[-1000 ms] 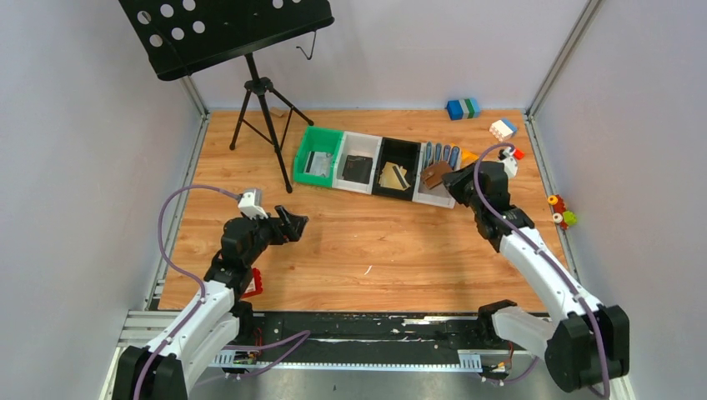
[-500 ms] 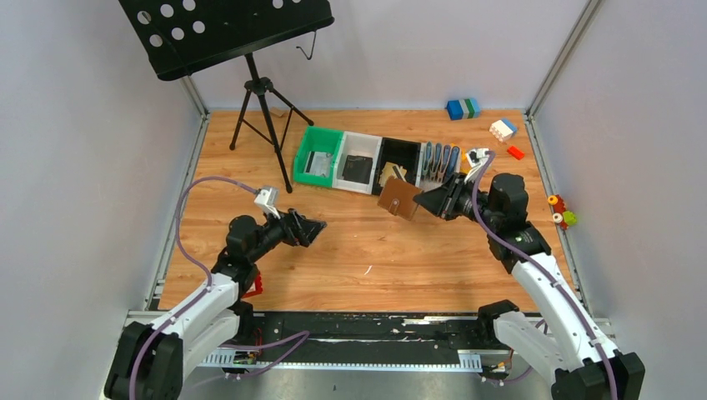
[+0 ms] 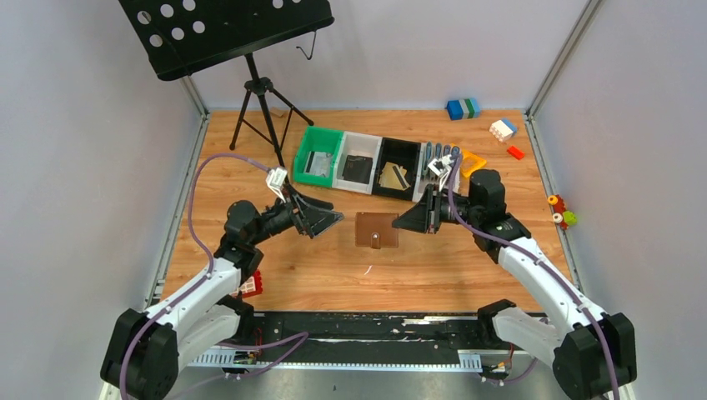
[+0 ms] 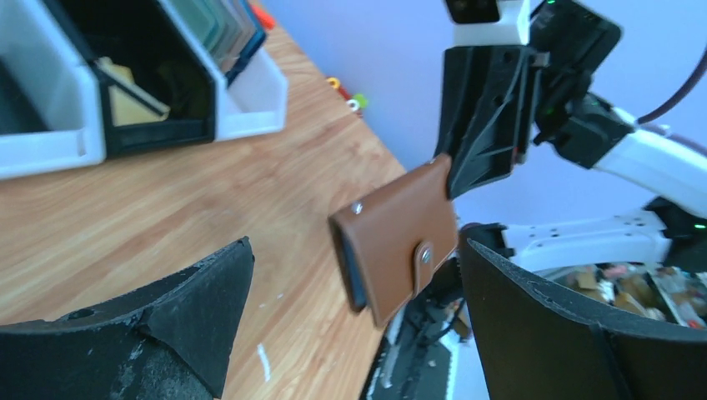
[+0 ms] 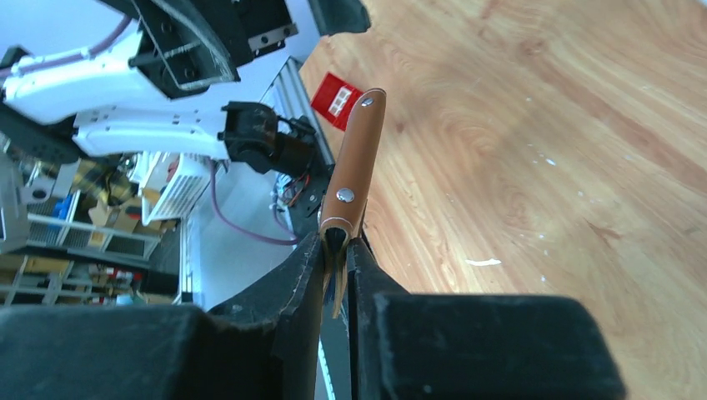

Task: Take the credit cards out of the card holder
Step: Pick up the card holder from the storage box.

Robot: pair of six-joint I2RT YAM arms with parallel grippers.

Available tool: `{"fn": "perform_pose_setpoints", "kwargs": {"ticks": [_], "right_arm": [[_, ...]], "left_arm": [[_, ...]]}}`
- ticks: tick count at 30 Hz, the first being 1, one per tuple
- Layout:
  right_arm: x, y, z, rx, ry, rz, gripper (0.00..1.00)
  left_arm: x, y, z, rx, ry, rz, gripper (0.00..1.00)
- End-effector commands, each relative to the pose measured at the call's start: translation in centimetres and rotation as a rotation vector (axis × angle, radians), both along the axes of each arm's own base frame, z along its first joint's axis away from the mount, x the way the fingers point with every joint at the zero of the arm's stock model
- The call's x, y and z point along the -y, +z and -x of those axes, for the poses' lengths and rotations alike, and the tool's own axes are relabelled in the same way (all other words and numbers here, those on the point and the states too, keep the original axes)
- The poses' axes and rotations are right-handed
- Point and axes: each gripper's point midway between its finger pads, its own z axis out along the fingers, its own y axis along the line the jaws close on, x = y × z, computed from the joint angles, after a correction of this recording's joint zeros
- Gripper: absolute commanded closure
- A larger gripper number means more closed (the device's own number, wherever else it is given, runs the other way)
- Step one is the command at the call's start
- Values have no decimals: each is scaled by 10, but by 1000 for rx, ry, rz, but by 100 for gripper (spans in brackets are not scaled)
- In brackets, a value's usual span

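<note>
The card holder (image 3: 376,228), a small brown leather wallet closed by a tab strap, hangs in the air above the middle of the table. My right gripper (image 3: 406,222) is shut on its right edge; in the right wrist view the card holder (image 5: 353,179) stands edge-on between the fingers (image 5: 292,292). My left gripper (image 3: 332,220) is open, just left of the holder and apart from it. In the left wrist view the card holder (image 4: 398,235) sits between my wide-open fingers (image 4: 200,308). No credit cards show outside the holder.
A row of bins stands behind: green (image 3: 318,157), white (image 3: 359,162), black (image 3: 398,168), and one holding blue-grey holders (image 3: 439,161). A music stand tripod (image 3: 265,117) stands at back left. Toy blocks (image 3: 463,108) lie at back right. A red block (image 3: 252,283) lies near the left arm.
My right gripper has carried the card holder from the bins down and left to mid-table. My left gripper has reached right toward it, still wide open.
</note>
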Motion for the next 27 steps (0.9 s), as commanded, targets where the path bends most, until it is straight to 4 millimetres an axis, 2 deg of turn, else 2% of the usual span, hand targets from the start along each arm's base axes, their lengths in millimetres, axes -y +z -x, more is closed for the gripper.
{"fn": "perform_pose_setpoints", "kwargs": {"ticks": [1,7,12,15,18,23,25,26,27], "right_arm": [[-15,47,15,198,133,-77,88],[-32,70,37,267,273,-107,87],[-38,86,38,301,311,-111,87],[-39,91,36,308,320,-115,87],[-41,95,34,321,321,-115,87],[-43,98,29,329,317,-114,86],[-45,94,28,305,324,-100,86],[-46,92,28,303,330,-94,86],[-48,91,29,303,339,-88,86]], "left_arm": [[19,48,12,35,-143,73,0],[45,62,31,35,-332,25,1],[62,69,61,49,-477,-2,8],[62,68,71,55,-500,-26,16],[59,66,78,57,-506,-46,32],[55,61,79,62,-477,-73,52],[53,61,77,67,-458,-79,53],[53,60,76,68,-449,-83,48],[52,61,74,71,-434,-89,39]]}}
